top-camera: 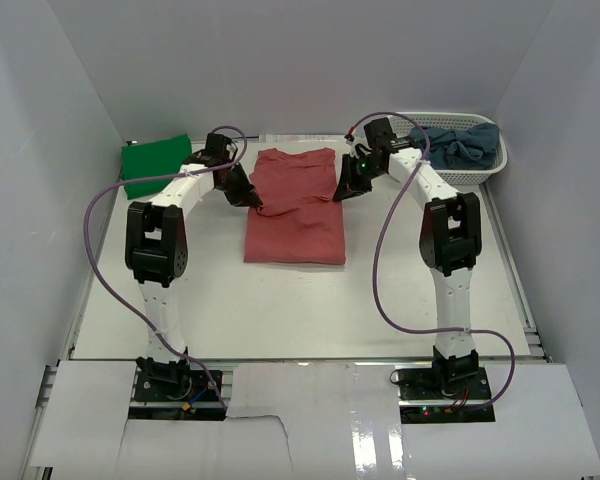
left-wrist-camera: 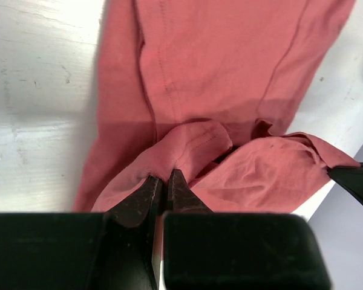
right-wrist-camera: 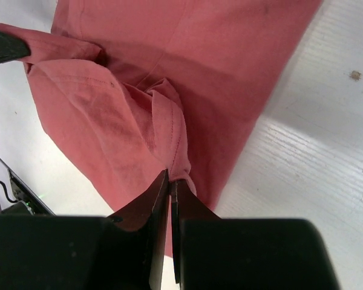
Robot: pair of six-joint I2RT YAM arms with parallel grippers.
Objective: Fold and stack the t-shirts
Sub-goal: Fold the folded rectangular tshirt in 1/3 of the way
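A folded green t-shirt [top-camera: 155, 168] lay at the table's [top-camera: 280, 310] far left. The left gripper [left-wrist-camera: 166, 181] was pinched shut on the left edge of the salmon-red t-shirt [top-camera: 298, 215], which lay spread mid-table, and the right gripper [right-wrist-camera: 169, 181] was clamped on its right edge. The cloth looked light and limp, bunching at each pinch, so the hems seemed the surest hold. Grey-blue t-shirts [top-camera: 460, 143] sat heaped in the basket [top-camera: 475, 176] at far right.

The left arm [top-camera: 160, 310] and right arm [top-camera: 452, 300] had white links with black joint housings. Purple cables [top-camera: 380, 262] looped alongside, and the pincer fingers [left-wrist-camera: 142, 199] were black, tapered.
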